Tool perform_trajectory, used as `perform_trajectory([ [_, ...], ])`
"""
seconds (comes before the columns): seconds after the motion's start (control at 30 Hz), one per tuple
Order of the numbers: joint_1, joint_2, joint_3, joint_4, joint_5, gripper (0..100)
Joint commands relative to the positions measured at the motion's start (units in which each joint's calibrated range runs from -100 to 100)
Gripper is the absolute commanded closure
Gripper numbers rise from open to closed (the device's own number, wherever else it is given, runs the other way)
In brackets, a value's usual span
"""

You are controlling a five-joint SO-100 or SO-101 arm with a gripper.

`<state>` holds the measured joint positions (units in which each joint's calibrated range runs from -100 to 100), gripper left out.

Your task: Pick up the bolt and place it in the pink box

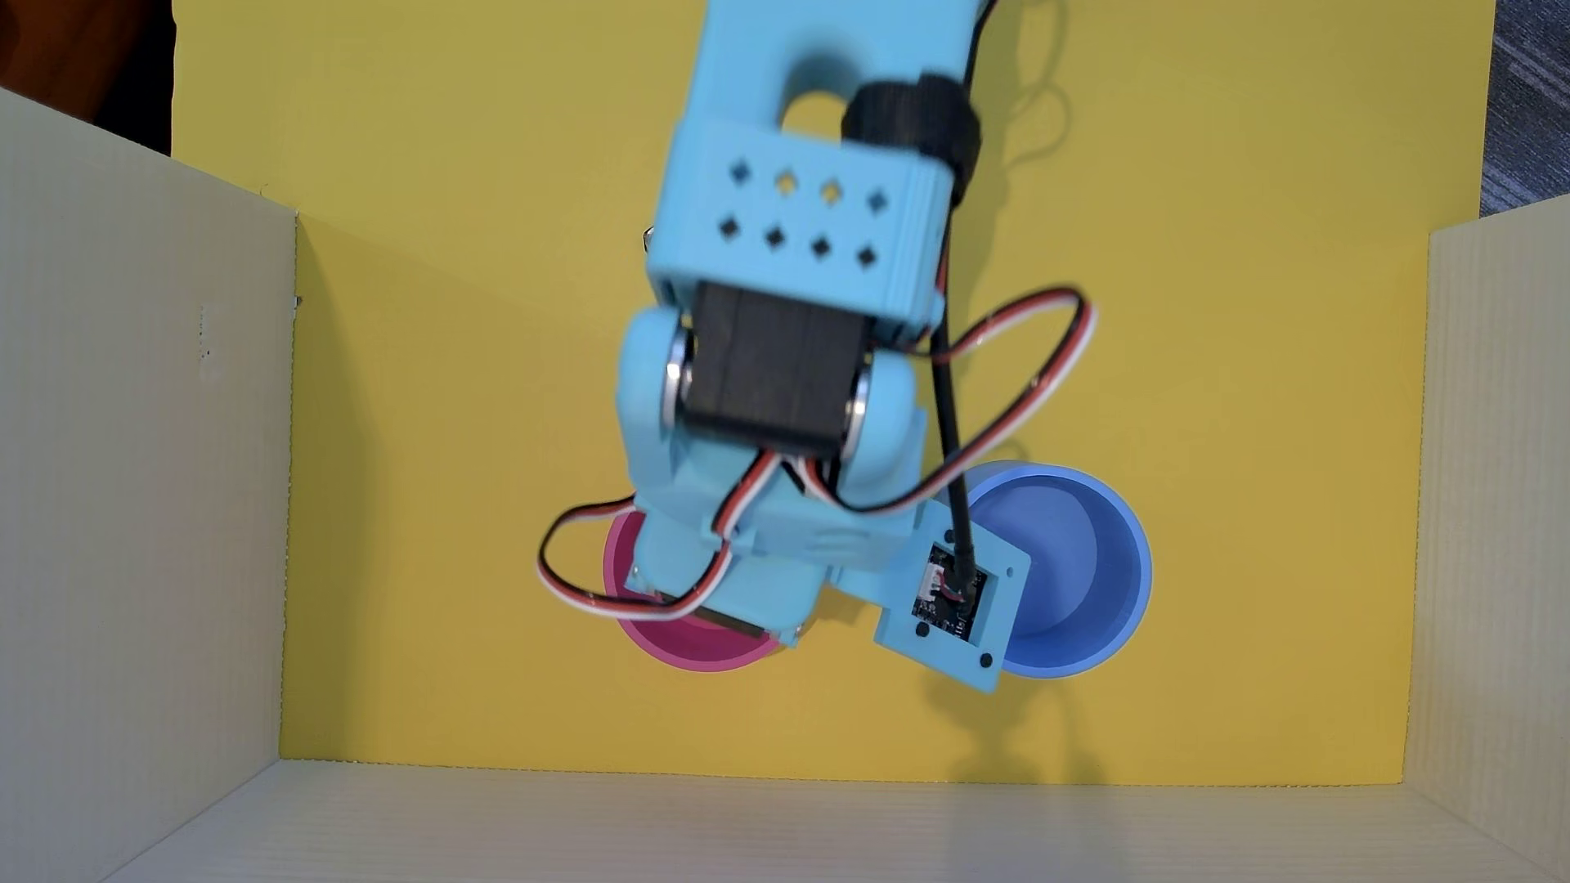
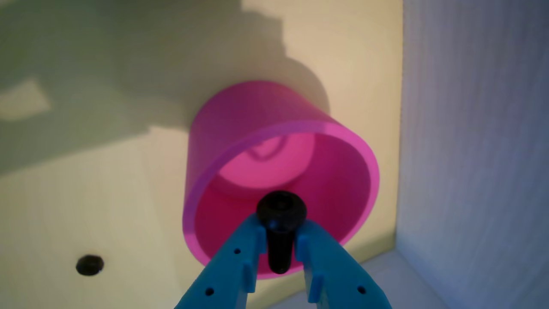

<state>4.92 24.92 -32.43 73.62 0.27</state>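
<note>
In the wrist view my light-blue gripper (image 2: 279, 240) is shut on the black bolt (image 2: 281, 223). The bolt's rounded head points toward the camera and sits over the mouth of the pink box (image 2: 240, 128), just inside its near rim. The box's flat bottom looks bare. In the overhead view the arm covers most of the pink box (image 1: 697, 649); only its lower and left rim show. The fingers and the bolt are hidden there under the wrist.
A blue round container (image 1: 1079, 569) stands right of the pink box in the overhead view. White corrugated walls (image 1: 144, 475) close in the yellow floor (image 1: 476, 424) on three sides. A small dark object (image 2: 89, 265) lies on the floor in the wrist view.
</note>
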Motion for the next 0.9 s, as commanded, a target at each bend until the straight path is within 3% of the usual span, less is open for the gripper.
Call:
perform_trajectory([
  [0.0, 0.4, 0.9, -4.2, 0.1, -0.1, 98],
  [0.13, 0.4, 1.2, -4.5, 0.7, -0.2, 96],
  [0.3, 0.4, 0.9, -4.5, 2.1, -0.3, 79],
  [0.37, 0.4, 1.1, -4.4, 2.9, -0.2, 83],
  [0.43, 0.4, 0.8, -4.2, 3.9, -0.3, 99],
  [0.47, 0.3, 0.8, -4.1, 4.4, -0.2, 100],
  [0.7, 0.0, -9.1, -2.7, 12.6, -0.2, 98],
  [0.87, -0.5, -23.5, 14.6, 12.1, -0.1, 98],
])
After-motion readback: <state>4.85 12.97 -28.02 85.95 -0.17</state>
